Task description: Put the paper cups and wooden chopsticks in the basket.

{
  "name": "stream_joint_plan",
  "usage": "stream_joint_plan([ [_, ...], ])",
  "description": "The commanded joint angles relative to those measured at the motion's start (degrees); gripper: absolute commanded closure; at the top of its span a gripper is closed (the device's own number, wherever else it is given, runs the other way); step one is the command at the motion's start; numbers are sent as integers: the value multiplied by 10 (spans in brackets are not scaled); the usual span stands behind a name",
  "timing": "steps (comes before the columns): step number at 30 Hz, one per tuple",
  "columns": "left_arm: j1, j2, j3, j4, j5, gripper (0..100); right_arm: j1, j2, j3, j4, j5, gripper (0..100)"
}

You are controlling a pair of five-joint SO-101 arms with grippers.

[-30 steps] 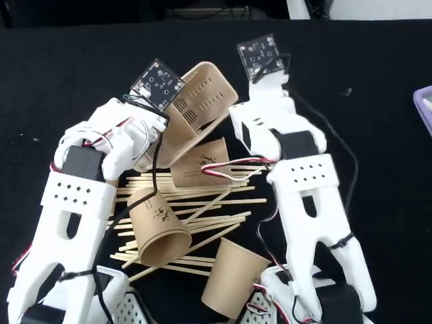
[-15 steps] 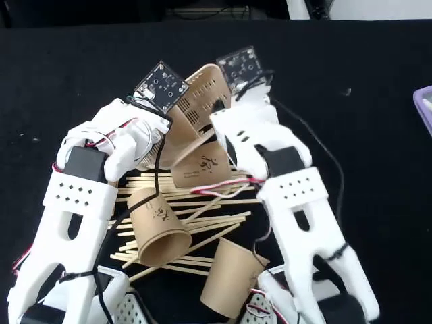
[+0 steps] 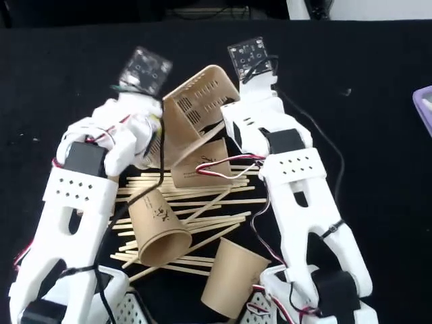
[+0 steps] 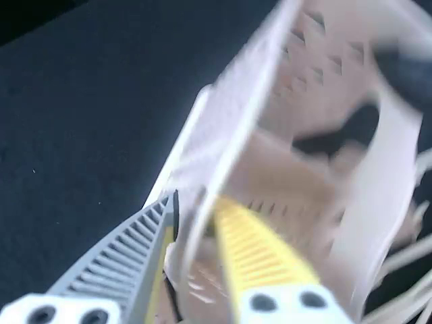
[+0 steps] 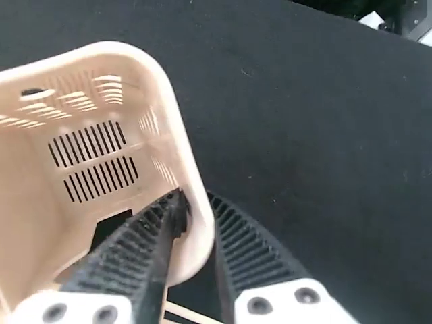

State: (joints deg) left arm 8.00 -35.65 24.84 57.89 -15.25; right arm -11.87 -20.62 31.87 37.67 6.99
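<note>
- Your left end effector [image 4: 196, 206] was clamped on a side wall of the basket [image 4: 317, 135]. The grey finger sat on one face of the wall and the yellow finger on the other.
- Your right end effector [image 5: 196, 199] was closed on the basket's rounded rim. One black finger was inside the basket and the other outside.
- Seen from above, the basket [image 3: 197, 108] hung tilted between the two end effectors, with its slotted walls showing.
- Your left arm [image 3: 74, 202] ran along the left of the pile and your right arm [image 3: 304, 196] along the right.
- The chopsticks [image 3: 196, 196] lay in a loose, criss-crossed pile on the black bench [image 3: 378, 67]. They were between the arms, on the near side of the basket.
- The first cup [image 3: 202, 164] lay on its side on the chopsticks, just beside the basket's low edge. You could not tell whether the two touched. A red and white wire [image 3: 226, 160] crossed the cup.
- The second cup [image 3: 156, 228] lay tilted on the pile beside your left arm, with its mouth turned to the near side.
- The third cup [image 3: 233, 277] lay on its side at the near edge of the pile, close to the base of your right arm. Its mouth pointed to the far side.
- All three cups and the chopsticks were outside the basket.
- A purple thing [image 3: 424, 108] showed at the right edge of the bench, well apart from the rest.
</note>
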Motion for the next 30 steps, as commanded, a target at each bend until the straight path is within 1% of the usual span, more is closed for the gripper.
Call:
stream_joint_plan([
  [1, -41, -10, -99, -6, 168, 704, 37, -29, -22, -1, -54, 988],
  [2, -45, -10, -103, -6, 189, 695, 40, -29, -22, -6, -61, 988],
  [3, -47, -10, -108, -6, 194, 702, 41, -29, -22, -9, -64, 988],
  [6, -49, -11, -110, -6, 185, 740, 42, -32, -22, -8, -64, 988],
  [8, -54, -24, -106, -4, 186, 748, 40, -33, -22, -6, -73, 988],
  [11, -46, -67, -105, 42, 185, 746, 43, -33, -22, -11, -105, 988],
  [15, -25, -124, -102, 126, 188, 746, 40, -23, -30, -22, -108, 988],
  [18, -27, -142, -57, 142, 188, 746, 40, -18, -44, -18, -108, 988],
  [21, -29, -142, 17, 118, 188, 746, 40, -14, -51, -18, -108, 988],
  [23, -29, -142, 61, 71, 189, 746, 40, -14, -51, -18, -108, 988],
  [26, -51, -142, 114, -22, 189, 746, 41, -14, -49, -18, -108, 988],
  [28, -58, -142, 145, -64, 189, 749, 43, -14, -49, -18, -107, 988],
  [30, -60, -142, 168, -89, 189, 752, 43, -15, -48, -18, -107, 988],
])
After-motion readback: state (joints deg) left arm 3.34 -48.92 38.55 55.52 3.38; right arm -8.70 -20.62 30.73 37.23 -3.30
